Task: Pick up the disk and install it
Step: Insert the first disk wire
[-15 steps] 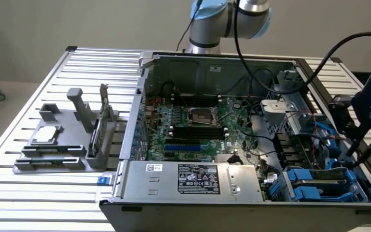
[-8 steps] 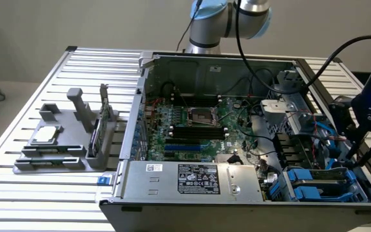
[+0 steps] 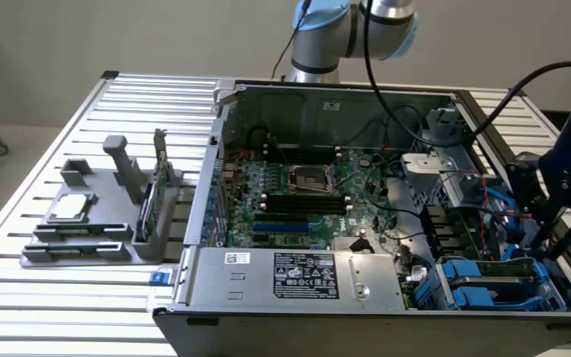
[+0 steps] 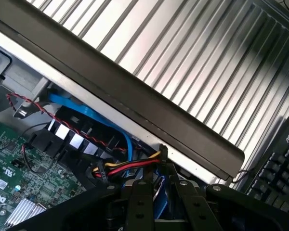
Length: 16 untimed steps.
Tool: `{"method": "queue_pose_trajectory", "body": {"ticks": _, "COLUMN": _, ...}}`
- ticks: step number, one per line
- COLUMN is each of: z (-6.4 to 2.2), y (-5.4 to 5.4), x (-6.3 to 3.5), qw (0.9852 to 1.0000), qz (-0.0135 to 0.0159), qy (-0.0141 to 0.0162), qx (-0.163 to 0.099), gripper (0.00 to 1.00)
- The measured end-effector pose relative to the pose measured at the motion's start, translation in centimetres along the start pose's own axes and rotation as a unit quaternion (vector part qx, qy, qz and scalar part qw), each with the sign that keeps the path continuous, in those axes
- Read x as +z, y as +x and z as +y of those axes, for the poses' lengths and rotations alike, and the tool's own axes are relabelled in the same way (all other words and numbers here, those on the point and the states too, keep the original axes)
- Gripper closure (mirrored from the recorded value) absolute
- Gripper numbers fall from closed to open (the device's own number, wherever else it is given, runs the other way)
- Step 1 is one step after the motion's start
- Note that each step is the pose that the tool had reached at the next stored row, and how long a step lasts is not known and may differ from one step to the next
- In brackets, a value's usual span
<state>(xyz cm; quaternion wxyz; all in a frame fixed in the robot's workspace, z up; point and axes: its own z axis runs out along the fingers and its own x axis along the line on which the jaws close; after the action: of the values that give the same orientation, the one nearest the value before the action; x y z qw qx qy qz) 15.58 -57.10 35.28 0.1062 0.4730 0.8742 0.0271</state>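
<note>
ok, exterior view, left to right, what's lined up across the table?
Small square chip on the grey holder → green circuit card standing on edge → CPU socket on the motherboard → blue-railed disk in the case's corner bay.

Loose cables (image 4: pixel 127 167) crowd the drive bay (image 3: pixel 494 281) at the exterior view's near right, where my gripper (image 4: pixel 159 192) hangs; case rim (image 4: pixel 135 103) close beside. I see open slatted table (image 3: pixel 57 312) at the exterior view's left.
</note>
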Motion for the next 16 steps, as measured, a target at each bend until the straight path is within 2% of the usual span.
{"method": "queue_pose_trajectory", "body": {"ticks": 16, "z": -0.04, "y": -0.35, "x": -0.25, "qw": 1.0000, "qz": -0.0003, "qy": 0.0005, "qx": 0.003, "gripper": 0.75}}
